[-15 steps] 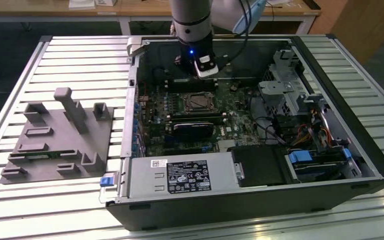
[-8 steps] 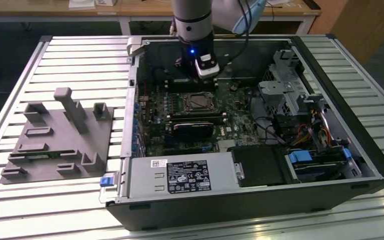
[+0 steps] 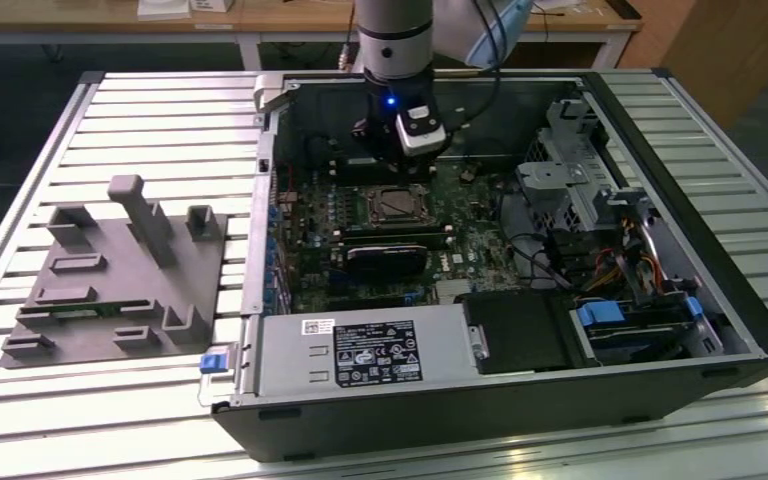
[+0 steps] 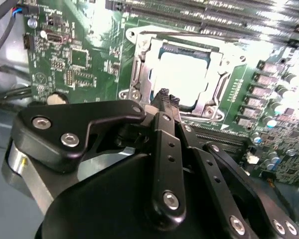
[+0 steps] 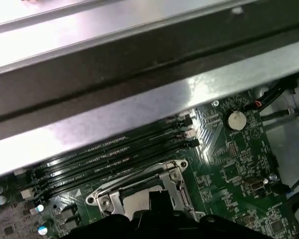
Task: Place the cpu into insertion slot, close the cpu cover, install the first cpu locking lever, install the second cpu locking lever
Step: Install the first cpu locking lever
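The cpu [image 4: 185, 75] lies in the insertion slot [image 3: 395, 206] on the green motherboard, its pale silver top glaring bright. The cpu cover [image 4: 139, 67], a silver frame, lies flat around the chip, which shows through its window. A thin wire lever [image 4: 189, 36] runs along one side of the socket. My gripper [image 4: 167, 96] hangs just above the socket's edge with its black fingertips pressed together and nothing between them. In the exterior view the gripper [image 3: 384, 162] stands over the socket's far side. In the first wrist view the socket frame [image 5: 169, 174] sits beside the gripper's dark tip [image 5: 157, 198].
Long black memory slots [image 5: 114, 159] run beside the socket. A black card [image 3: 384, 262] lies nearer the front. The case walls [image 3: 267, 180] enclose the board, with drive bays and cables [image 3: 598, 240] toward the exterior view's right. A grey fixture [image 3: 117, 280] rests on the slatted table.
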Motion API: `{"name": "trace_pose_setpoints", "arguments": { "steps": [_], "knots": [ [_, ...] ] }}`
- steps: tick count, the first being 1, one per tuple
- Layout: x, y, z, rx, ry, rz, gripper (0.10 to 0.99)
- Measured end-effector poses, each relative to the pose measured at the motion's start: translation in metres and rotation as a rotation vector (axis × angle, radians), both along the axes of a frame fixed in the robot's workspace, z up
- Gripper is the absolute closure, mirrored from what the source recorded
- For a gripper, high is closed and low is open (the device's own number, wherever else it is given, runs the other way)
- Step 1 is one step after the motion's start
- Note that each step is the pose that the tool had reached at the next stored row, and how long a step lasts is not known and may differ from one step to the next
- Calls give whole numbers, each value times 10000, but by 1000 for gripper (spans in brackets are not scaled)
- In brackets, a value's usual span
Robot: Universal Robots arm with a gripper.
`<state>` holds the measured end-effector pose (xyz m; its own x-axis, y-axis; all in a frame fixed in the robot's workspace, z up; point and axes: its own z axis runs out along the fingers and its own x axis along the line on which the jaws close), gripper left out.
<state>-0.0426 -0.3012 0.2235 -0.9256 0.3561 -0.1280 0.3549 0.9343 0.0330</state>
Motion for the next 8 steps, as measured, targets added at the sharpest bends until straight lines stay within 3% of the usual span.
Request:
{"name": "trace_pose_setpoints", "arguments": {
  "steps": [2, 8],
  "knots": [
    [1, -7, 0, -13, 54, 1, 980],
    [2, -95, -9, -10, 63, -7, 980]
  ]
}}
